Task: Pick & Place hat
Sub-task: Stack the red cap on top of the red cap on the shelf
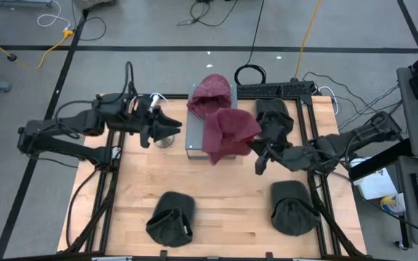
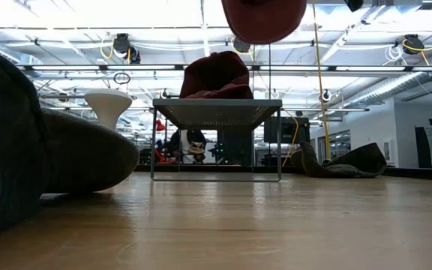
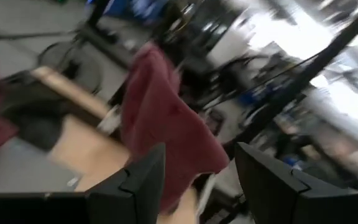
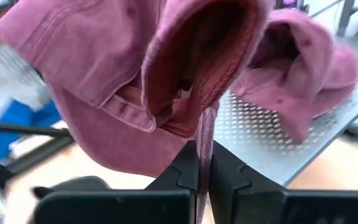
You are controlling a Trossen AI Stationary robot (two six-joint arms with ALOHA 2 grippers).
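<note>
Clamped in our right gripper [image 4: 204, 163], the maroon cap [image 4: 135, 93] should be taken by the left gripper before we release.

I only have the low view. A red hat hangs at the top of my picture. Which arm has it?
Observer: The right gripper, jaws shut on the held maroon hat.
Operator: Where is it over the table?
Observer: Above the metal stand's near right corner.
Operator: Is the other hat still on the stand?
Observer: Yes, a second maroon hat sits at its far end.
Operator: And the left arm?
Observer: The left gripper waits open beside the stand.
</note>
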